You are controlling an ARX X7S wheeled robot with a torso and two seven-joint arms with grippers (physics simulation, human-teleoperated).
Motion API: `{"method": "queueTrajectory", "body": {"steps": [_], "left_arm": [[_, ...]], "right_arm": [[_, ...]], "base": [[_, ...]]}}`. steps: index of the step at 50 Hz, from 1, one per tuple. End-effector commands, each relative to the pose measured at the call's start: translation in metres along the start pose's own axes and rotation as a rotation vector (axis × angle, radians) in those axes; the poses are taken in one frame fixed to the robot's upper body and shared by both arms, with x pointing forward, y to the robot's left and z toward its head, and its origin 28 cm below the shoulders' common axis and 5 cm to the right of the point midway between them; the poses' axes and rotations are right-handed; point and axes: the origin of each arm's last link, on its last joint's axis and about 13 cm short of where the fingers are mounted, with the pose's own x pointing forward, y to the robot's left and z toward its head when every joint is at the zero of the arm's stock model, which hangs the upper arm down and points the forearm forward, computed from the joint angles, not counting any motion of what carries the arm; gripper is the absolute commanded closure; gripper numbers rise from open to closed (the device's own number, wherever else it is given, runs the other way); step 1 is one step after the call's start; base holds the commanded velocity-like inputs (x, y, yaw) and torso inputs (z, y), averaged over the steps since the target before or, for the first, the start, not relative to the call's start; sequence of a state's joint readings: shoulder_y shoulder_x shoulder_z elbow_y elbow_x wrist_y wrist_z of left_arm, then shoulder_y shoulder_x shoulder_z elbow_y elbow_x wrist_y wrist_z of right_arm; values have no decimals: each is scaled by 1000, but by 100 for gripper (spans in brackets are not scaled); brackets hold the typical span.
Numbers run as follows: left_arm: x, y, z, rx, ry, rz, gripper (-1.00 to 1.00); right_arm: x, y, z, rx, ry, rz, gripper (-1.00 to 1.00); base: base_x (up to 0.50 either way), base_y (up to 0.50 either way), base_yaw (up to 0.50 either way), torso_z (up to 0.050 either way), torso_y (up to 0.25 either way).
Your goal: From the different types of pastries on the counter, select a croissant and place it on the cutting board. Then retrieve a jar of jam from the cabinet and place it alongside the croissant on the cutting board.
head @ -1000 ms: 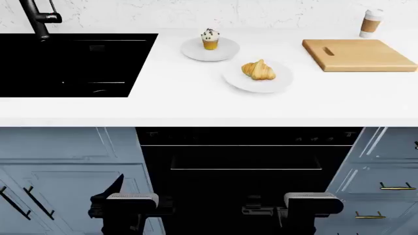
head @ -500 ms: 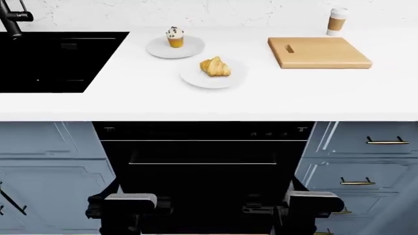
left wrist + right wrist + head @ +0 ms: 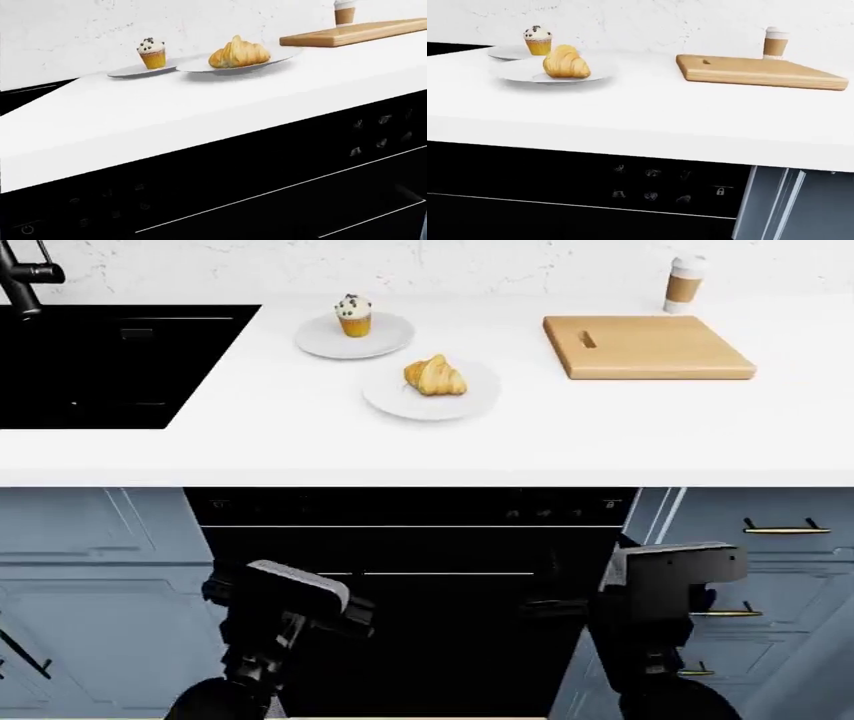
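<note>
The croissant sits on a white plate mid-surface, the cutting board at its 2 o'clock. Both arms hang low; finger spread cannot be told.

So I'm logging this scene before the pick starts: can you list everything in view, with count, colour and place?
croissant: 1, golden-brown, on the nearer plate
cupcake: 1, yellow with white frosting, on the farther plate
plates: 2, white, round, mid-counter
cutting board: 1, light-brown wood, bare, right of the plates
coffee cup: 1, brown with white lid, behind the board by the wall
counter: 1, white
sink: 1, black, inset at left
faucet: 1, black, behind the sink
oven: 1, black, under the counter
cabinet fronts: blue-grey, either side of the oven
left arm, right arm: below counter level; fingers not visible
</note>
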State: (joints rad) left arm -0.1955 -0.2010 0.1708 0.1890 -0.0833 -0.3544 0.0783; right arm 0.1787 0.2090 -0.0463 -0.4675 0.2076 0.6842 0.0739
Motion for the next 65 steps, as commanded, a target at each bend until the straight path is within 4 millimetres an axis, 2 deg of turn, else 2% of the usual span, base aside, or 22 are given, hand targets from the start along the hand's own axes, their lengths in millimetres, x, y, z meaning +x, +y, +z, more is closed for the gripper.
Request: {"method": "queueTrajectory", "body": {"steps": [1, 7, 9, 13, 24, 28, 35, 40, 51, 65], "left_arm": [[12, 22, 65, 73, 24, -142, -100], [17, 32, 96, 81, 6, -146, -100], [16, 33, 105, 83, 5, -149, -100], [16, 36, 123, 87, -22, -143, -100], [18, 43, 153, 113, -42, -134, -100], [16, 44, 159, 120, -39, -132, -100], [11, 57, 184, 119, -81, -84, -100], [10, 64, 192, 110, -100, -56, -100], [16, 73, 190, 98, -115, -21, -100], [9, 71, 193, 95, -117, -30, -100]], "right_arm": [[-18, -18, 90, -81, 11, 93, -100], [-21, -31, 137, -97, -18, 45, -100], [-25, -29, 148, -97, -19, 130, -100], [-23, -34, 168, -117, -18, 111, -100], [-15, -37, 195, -167, -19, 90, -100], [-15, -37, 199, -177, -15, 97, -100], [-11, -32, 205, -190, -25, 118, -100], [-7, -28, 207, -196, -26, 136, -100], [1, -23, 213, -217, -22, 160, -100], [-5, -27, 208, -214, -21, 135, -100]], "base": [[0, 0, 0, 0, 0], [0, 0, 0, 0, 0], [0, 0, 0, 0, 0], [28, -5, 0, 0, 0], [468, -184, 0, 0, 0], [500, -190, 0, 0, 0], [500, -172, 0, 0, 0], [500, -29, 0, 0, 0], [500, 0, 0, 0, 1], [500, 0, 0, 0, 1]]}}
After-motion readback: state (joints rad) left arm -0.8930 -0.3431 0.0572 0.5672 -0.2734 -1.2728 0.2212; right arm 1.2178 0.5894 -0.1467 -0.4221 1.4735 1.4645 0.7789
